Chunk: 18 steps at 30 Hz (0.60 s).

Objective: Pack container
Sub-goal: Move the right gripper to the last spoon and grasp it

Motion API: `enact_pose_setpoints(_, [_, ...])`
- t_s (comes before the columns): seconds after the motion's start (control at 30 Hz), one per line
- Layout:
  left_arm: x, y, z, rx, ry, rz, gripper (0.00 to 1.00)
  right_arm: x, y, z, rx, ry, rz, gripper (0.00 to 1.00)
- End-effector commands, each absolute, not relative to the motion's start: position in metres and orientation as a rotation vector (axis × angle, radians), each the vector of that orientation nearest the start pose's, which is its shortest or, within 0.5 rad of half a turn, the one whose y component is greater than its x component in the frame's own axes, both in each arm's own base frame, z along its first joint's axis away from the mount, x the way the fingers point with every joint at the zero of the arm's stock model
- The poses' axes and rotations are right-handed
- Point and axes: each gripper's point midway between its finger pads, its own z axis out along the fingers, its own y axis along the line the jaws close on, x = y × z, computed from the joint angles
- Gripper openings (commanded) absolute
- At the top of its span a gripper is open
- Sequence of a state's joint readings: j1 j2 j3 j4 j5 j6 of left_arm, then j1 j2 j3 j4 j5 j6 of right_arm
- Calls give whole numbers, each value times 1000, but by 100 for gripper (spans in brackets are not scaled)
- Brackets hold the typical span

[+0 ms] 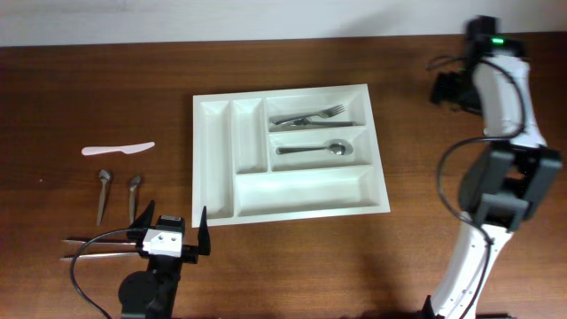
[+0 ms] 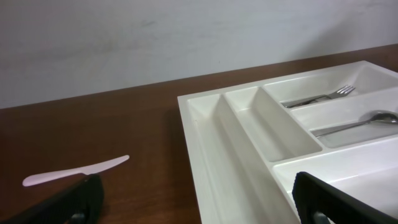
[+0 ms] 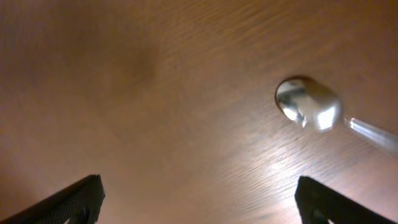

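Observation:
The white five-compartment container (image 1: 217, 159) lies mid-table. Forks (image 1: 310, 115) lie in its top wide compartment and a metal spoon (image 1: 310, 149) in the middle one. The bottom wide compartment and both narrow ones are empty. My left gripper (image 1: 174, 221) is open and empty near the container's front left corner; in the left wrist view its jaws (image 2: 199, 202) straddle the container's left rim (image 2: 199, 143). My right gripper (image 1: 452, 90) is at the far right back. In the right wrist view it (image 3: 199, 199) is open over bare wood, with a metal spoon (image 3: 309, 104) lying ahead to its right.
A pale plastic knife (image 1: 118, 149) lies at the left and also shows in the left wrist view (image 2: 74, 172). Two small spoons (image 1: 104, 195) (image 1: 134, 193) lie below it. Two long metal utensils (image 1: 97, 246) lie beside the left arm's base. A wall stands behind the table.

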State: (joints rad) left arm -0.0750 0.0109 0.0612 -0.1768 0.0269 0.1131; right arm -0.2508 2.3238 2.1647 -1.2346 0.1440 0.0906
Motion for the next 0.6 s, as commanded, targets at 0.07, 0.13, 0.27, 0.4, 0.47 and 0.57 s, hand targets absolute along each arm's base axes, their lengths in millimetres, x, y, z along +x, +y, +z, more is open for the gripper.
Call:
enact_pose_setpoints(0.07, [241,-23,155,196,1688,12,99,447,-189,96,-273,2973,-63,99])
enact_pose_setpoints(0.13, [241,-23,155,196,1688,13,99,439,-213,95,-242,2970,-84,99])
enact_pose_setpoints(0.27, [241,-23,155,196,1688,13,99,417,-247,81,-317,2996,-64,99])
enact_pose_setpoints(0.4, [241,-23,155,196,1688,13,99,397,-262,62,-410,3043,-12,99])
enact_pose_setpoints(0.47, [241,-23,155,196,1688,12,99,392,-267,55,-434,3052,1,99])
enact_pose_setpoints(0.57, [241,-23,155,196,1688,12,99,387,-272,42,-450,3075,13,99])
